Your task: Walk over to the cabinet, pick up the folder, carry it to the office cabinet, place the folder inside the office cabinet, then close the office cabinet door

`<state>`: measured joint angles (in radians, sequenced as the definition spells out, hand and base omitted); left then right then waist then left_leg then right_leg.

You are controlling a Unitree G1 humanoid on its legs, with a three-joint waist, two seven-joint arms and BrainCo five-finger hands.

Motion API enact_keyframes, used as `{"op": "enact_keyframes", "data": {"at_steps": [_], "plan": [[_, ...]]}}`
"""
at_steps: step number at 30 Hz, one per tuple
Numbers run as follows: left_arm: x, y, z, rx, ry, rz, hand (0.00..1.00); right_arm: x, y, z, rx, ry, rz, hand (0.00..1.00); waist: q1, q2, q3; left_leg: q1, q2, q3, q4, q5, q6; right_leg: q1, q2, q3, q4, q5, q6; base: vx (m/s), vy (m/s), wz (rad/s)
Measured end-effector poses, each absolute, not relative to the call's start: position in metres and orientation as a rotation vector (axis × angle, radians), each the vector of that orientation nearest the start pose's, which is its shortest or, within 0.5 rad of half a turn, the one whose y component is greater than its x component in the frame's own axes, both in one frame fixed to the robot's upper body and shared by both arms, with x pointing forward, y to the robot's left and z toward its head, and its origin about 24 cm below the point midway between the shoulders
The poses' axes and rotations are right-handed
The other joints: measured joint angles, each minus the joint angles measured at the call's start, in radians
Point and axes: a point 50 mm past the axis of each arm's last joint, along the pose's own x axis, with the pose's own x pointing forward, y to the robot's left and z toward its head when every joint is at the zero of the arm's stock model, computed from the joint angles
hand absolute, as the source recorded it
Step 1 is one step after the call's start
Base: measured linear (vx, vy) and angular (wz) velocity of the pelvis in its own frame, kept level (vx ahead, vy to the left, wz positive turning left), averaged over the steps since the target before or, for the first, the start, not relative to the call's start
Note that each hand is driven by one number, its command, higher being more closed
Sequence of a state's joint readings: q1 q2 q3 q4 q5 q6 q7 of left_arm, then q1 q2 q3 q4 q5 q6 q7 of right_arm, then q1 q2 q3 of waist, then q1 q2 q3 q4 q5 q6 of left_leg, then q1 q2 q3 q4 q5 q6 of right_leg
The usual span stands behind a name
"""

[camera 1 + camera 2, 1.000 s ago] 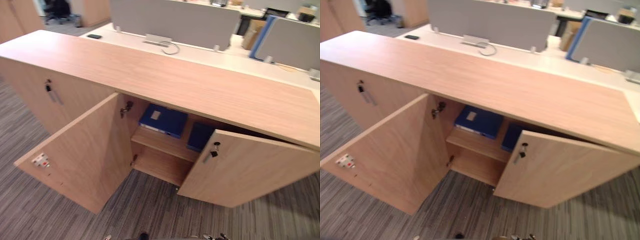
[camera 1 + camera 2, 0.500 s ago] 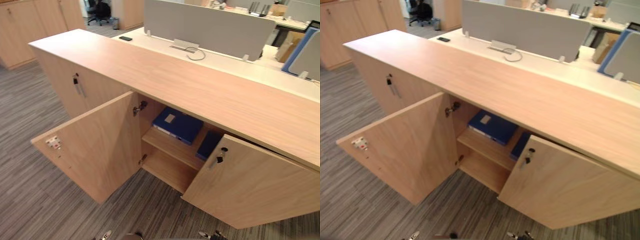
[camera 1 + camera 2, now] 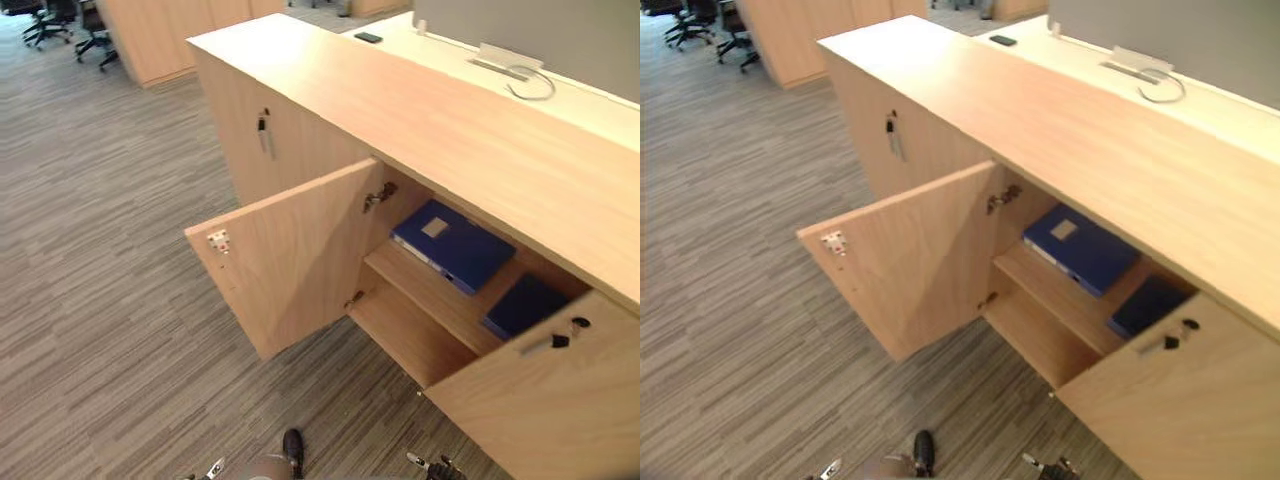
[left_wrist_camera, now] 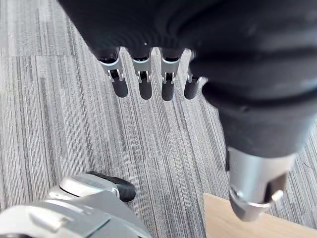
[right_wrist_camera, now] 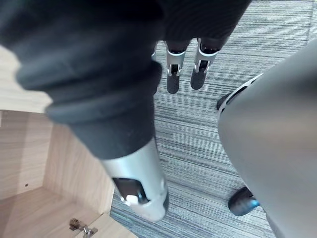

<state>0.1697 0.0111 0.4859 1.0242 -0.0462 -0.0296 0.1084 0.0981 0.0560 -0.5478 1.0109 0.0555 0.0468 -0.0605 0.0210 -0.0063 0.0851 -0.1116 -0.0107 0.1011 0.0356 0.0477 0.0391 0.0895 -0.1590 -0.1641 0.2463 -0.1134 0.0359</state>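
A blue folder [image 3: 452, 243] lies flat on the upper shelf inside the low wooden cabinet [image 3: 480, 140]. A second blue folder [image 3: 525, 304] lies beside it, partly behind the right door [image 3: 550, 400]. Both doors stand open, and the left door [image 3: 300, 260] swings out over the carpet. My left hand [image 4: 145, 85] hangs over the carpet with straight fingers and holds nothing. My right hand [image 5: 174, 79] also hangs down with relaxed fingers and nothing in it, next to the cabinet's open lower compartment. Both hands are well short of the folders.
A closed cabinet door with a key [image 3: 263, 130] is left of the open one. Behind the cabinet runs a white desk with a phone [image 3: 368, 37] and a grey divider [image 3: 560, 30]. Office chairs [image 3: 70, 25] and more wooden cabinets [image 3: 150, 35] stand far left across striped carpet.
The camera has moved: the cabinet now sits further right and the carpet takes up the left. The folders and doors keep their places.
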Motion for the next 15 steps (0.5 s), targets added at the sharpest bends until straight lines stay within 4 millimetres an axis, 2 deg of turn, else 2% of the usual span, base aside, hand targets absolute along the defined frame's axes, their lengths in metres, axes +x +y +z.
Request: {"op": "enact_keyframes", "data": {"at_steps": [2,5,6,7,9,11,13,15], "plan": [[0.045,0.223,-0.164,-0.197,1.138,0.640,0.00,0.069,-0.196,-0.167,0.347,1.139,-0.586,0.00,0.005,-0.006,-0.003,0.048,-0.013,-0.023,-0.066,0.038,0.002,-0.003,-0.007,0.000,0.049,0.000,0.000,0.12,0.050,0.38],[0.046,0.223,-0.164,-0.184,1.138,0.624,0.00,0.075,-0.196,-0.165,0.302,1.129,-0.536,0.00,0.008,-0.009,0.001,0.060,-0.035,-0.071,-0.046,0.035,0.021,-0.054,-0.031,0.003,0.225,0.002,0.004,0.05,0.052,0.49],[0.048,0.224,-0.163,-0.169,1.137,0.609,0.00,0.078,-0.196,-0.164,0.293,1.117,-0.525,0.00,0.004,-0.009,0.002,0.058,-0.043,-0.100,-0.028,0.024,0.025,-0.099,-0.035,0.044,0.330,-0.012,0.015,0.01,0.034,0.76],[0.049,0.224,-0.163,-0.161,1.137,0.599,0.00,0.081,-0.194,-0.163,0.280,1.111,-0.504,0.00,0.002,-0.005,0.004,0.056,-0.044,-0.121,-0.017,0.016,0.020,-0.118,-0.017,0.108,0.359,-0.050,0.022,-0.01,0.015,0.82],[0.049,0.224,-0.163,-0.160,1.135,0.598,0.00,0.081,-0.193,-0.163,0.276,1.115,-0.496,0.00,0.014,-0.010,0.000,0.049,-0.046,-0.149,-0.021,0.008,0.026,-0.130,-0.005,0.139,0.289,-0.066,0.037,-0.07,-0.040,0.56],[0.050,0.226,-0.162,-0.160,1.127,0.606,0.00,0.078,-0.191,-0.165,0.281,1.130,-0.494,0.00,0.025,-0.023,-0.010,0.044,-0.049,-0.146,-0.035,0.012,0.019,-0.144,-0.002,0.138,0.196,-0.058,0.032,-0.05,-0.105,0.22],[0.045,0.227,-0.163,-0.165,1.133,0.619,0.00,0.071,-0.190,-0.167,0.286,1.159,-0.500,0.00,0.026,-0.034,-0.046,0.038,-0.041,-0.148,-0.081,0.030,-0.005,-0.121,0.005,0.119,0.087,-0.063,0.038,-0.01,-0.224,0.05],[0.045,0.228,-0.162,-0.167,1.132,0.622,0.00,0.069,-0.188,-0.168,0.290,1.167,-0.503,0.00,0.027,-0.042,-0.044,0.042,-0.036,-0.148,-0.113,0.054,-0.021,-0.090,0.007,0.100,0.002,-0.081,0.043,0.01,-0.271,-0.11]]}}
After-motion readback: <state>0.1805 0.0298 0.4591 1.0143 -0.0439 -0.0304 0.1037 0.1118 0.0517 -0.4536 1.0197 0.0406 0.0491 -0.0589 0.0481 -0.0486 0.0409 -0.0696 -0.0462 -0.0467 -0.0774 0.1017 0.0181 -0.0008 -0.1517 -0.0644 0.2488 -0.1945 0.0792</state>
